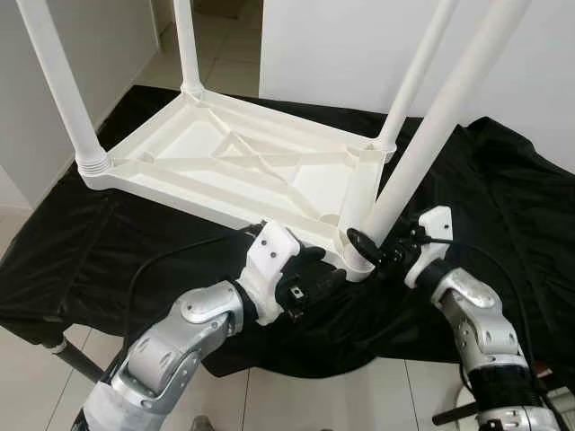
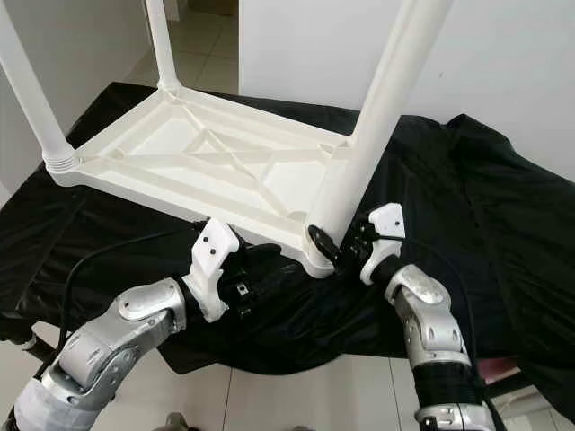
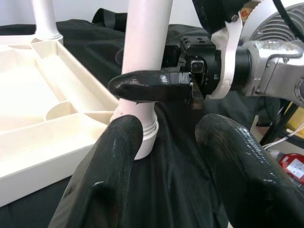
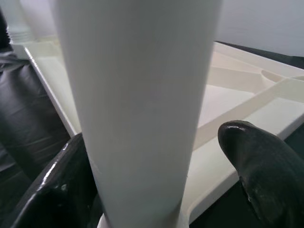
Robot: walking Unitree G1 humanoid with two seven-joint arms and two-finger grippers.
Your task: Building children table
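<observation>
The white plastic tabletop (image 1: 243,166) lies upside down on a surface draped in black cloth (image 1: 503,206), its ribbed underside facing up. Three legs are already seated at the far-left, far-right and near-left corners. The fourth leg (image 1: 422,153) is planted in the socket (image 1: 358,256) at the near-right corner and is seen to lean outward rather than stand square.

The right gripper (image 1: 370,244) is placed low on that leg, just above the socket collar; in the right wrist view its two fingers (image 4: 259,166) are set either side of the tube, and a firm clamp cannot be confirmed, so the grip is judged as loosely around the leg. The left gripper (image 1: 316,269) is held at the near edge of the tabletop, just beside the same corner, its fingers (image 3: 114,161) spread apart with nothing between them.

The step in hand appears to be seating the last leg. For this to be done well, the leg should first be brought upright so that it lines up with the socket, then turned or pressed down evenly. The corner is best steadied by the left gripper so the tabletop is not dragged across the cloth. A slanted push risks jamming the collar.
</observation>
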